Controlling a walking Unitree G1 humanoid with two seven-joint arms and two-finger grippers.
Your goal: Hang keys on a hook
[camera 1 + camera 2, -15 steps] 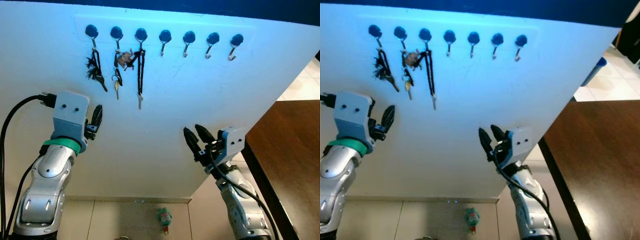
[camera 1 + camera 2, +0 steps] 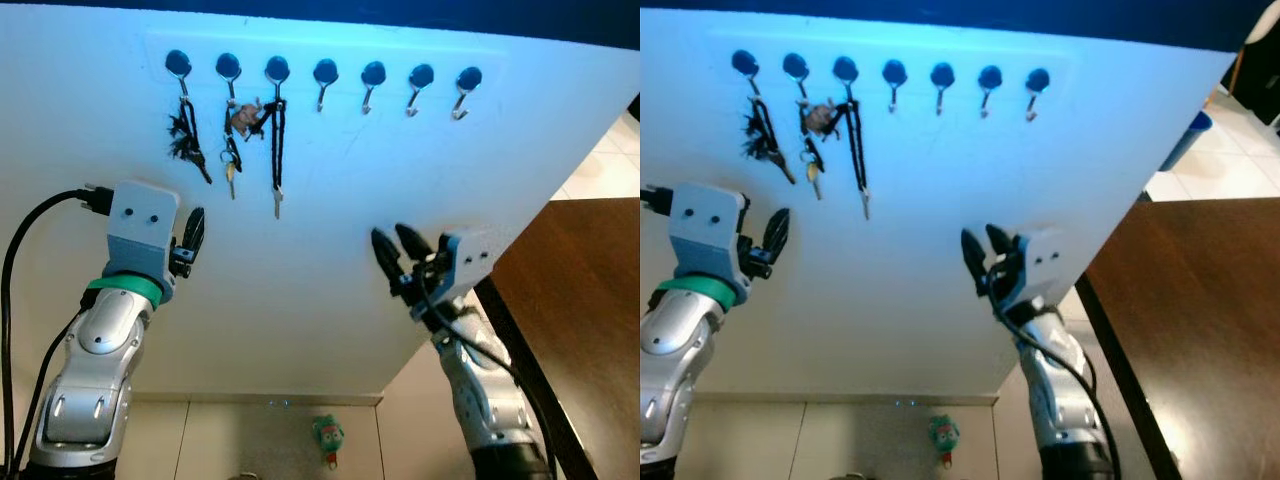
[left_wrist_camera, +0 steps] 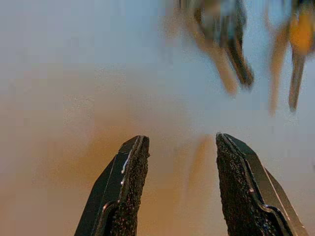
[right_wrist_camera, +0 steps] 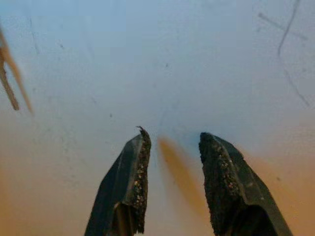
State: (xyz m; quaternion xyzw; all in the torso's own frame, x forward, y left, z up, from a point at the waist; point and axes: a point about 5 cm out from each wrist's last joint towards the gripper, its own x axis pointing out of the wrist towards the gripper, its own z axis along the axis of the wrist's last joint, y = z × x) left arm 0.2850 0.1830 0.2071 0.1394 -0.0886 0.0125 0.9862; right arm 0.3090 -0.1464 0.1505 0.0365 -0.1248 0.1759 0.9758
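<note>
White wall (image 2: 330,250) ahead: keys (image 2: 232,160) hang on the left three hooks (image 2: 277,70). My right gripper (image 2: 397,250) has risen slightly, fingers apart and empty. My left gripper (image 3: 182,187), also apart, holds nothing. Hanging looks done.

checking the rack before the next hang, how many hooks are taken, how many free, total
Hooks with keys: 3, the first, second and third from the robot's left
Free hooks: 4, at and
Total hooks: 7
</note>
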